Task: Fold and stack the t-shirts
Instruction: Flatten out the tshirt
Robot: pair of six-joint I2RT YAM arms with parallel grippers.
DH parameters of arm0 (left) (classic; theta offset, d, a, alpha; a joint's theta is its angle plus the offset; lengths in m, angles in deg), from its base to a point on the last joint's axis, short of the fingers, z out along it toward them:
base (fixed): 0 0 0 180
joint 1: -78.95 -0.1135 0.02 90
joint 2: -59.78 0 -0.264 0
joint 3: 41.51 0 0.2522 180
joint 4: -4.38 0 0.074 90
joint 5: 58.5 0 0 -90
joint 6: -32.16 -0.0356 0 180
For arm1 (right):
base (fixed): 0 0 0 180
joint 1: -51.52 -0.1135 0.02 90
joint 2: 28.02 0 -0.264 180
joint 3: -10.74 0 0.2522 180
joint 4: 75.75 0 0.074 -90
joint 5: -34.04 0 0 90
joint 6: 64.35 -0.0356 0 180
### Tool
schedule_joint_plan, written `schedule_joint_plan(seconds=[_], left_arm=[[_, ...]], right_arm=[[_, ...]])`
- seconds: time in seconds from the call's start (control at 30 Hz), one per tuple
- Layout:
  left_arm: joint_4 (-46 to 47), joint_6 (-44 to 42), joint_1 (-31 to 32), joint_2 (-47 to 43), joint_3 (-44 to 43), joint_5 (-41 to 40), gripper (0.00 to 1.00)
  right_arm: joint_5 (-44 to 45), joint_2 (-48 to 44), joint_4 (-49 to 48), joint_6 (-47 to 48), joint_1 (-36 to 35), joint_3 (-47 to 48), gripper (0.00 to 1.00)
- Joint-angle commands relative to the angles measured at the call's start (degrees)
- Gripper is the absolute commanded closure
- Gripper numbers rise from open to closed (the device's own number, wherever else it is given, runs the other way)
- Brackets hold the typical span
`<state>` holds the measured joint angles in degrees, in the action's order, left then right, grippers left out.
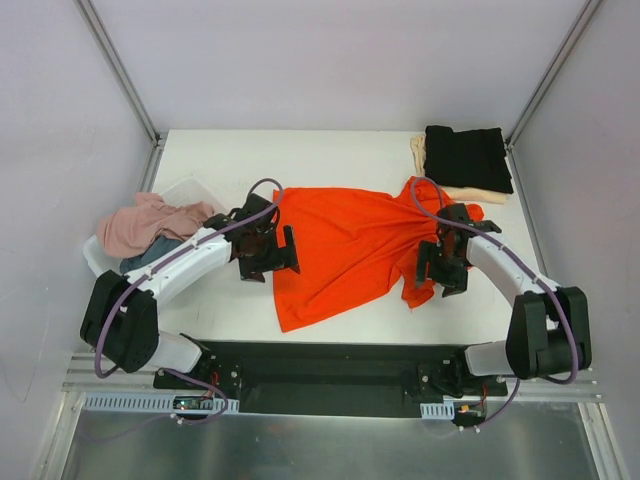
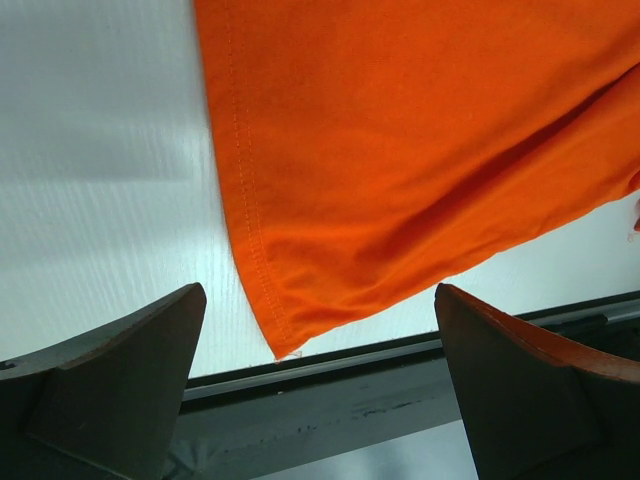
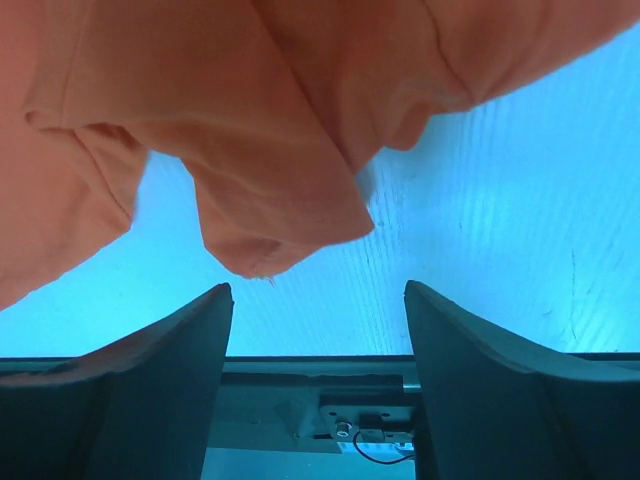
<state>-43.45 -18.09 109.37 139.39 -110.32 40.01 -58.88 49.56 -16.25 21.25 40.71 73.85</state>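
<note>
A bright orange-red t-shirt [image 1: 345, 250] lies spread across the middle of the white table. My left gripper [image 1: 268, 255] hangs open and empty over its left edge; the left wrist view shows the hem corner [image 2: 280, 345] between the open jaws. My right gripper [image 1: 440, 268] is open and empty over the bunched right side, where a sleeve [image 3: 275, 215] lies ahead of the jaws. A folded black t-shirt [image 1: 467, 157] rests on a folded cream-beige one [image 1: 420, 152] at the back right. A dusty pink shirt [image 1: 150, 222] and a grey-blue one [image 1: 145, 255] lie heaped at the left.
A white plastic tub [image 1: 192, 190] at the left edge holds the pink and grey-blue heap. The table's front edge and a black rail [image 1: 330, 365] lie just below the orange shirt. Grey walls close in both sides.
</note>
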Motion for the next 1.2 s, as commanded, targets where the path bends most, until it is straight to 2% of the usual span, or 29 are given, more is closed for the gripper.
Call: schedule_joint_plan(seconds=[0.0, 0.17, 0.2, 0.27, 0.3, 0.43, 0.6, 0.8, 0.97, 1.13, 1.17], left_arm=[[1.28, -0.38, 0.79, 1.42, -1.12, 0.45, 0.01], [1.54, 0.15, 1.05, 2.48, -0.59, -0.25, 0.01], [1.54, 0.24, 1.05, 2.48, -0.5, -0.43, 0.01], [1.46, -0.02, 1.05, 2.65, -0.68, -1.56, 0.01], [1.37, -0.37, 1.05, 2.56, -0.68, -2.09, 0.01], [1.54, -1.16, 1.05, 2.3, -1.55, -2.89, 0.01], [1.46, -1.95, 0.96, 3.62, -1.82, -3.42, 0.01], [1.54, -2.3, 0.96, 4.41, -1.38, -3.33, 0.01], [1.37, -2.83, 0.79, 4.15, 0.11, -3.06, 0.01], [0.93, -2.22, 0.44, 3.36, 1.52, -2.45, 0.01], [0.93, -2.13, 0.44, 3.18, 1.52, -2.36, 0.01]], right_arm=[[-1.57, 4.32, -3.19, 0.98, -0.44, 1.02, 0.3], [1.25, 10.39, -3.81, 0.8, -0.97, 2.6, 0.35], [1.51, 10.75, -3.99, 0.54, -1.06, 2.69, 0.47], [2.04, 11.36, -3.99, -0.16, -1.49, 3.39, 0.6], [2.56, 11.36, -3.55, -0.43, -2.02, 3.57, 0.71], [10.27, 9.17, 1.44, -1.92, -4.56, 4.88, 0.84], [24.69, 5.49, 18.14, -5.78, -8.43, 8.92, 0.99], [26.65, 4.41, 30.19, -10.62, -18.79, 15.07, 0.99], [24.64, 15.37, 30.83, -12.21, -31.98, 19.56, 0.91], [14.97, 21.56, 24.94, -10.54, -40.51, 23.08, 0.74], [13.83, 21.04, 24.49, -10.19, -40.78, 23.78, 0.6]])
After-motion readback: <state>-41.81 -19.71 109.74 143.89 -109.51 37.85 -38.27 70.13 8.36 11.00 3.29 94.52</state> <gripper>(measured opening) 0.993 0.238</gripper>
